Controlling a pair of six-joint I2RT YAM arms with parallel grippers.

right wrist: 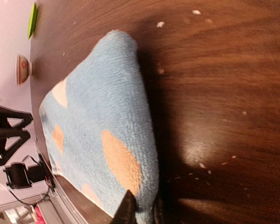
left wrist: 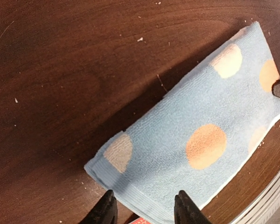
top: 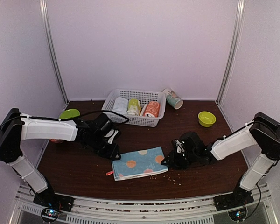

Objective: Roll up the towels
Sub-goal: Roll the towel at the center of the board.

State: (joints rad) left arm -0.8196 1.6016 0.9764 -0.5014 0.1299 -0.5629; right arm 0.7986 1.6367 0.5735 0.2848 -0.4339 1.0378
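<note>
A light blue towel with orange and white spots lies folded flat on the dark table, between my two arms. My left gripper hovers at its left end. In the left wrist view that gripper is open, its fingertips spread over the towel's hemmed edge. My right gripper is at the towel's right end. Its fingers are pinched on the thick folded edge of the towel. An orange-and-white printed roll lies in the basket.
A white basket at the back holds several rolled towels. A patterned roll leans just right of it. A green bowl stands at the right, a green plate at the left. A small red tag sticks out from the towel's edge by its near-left corner.
</note>
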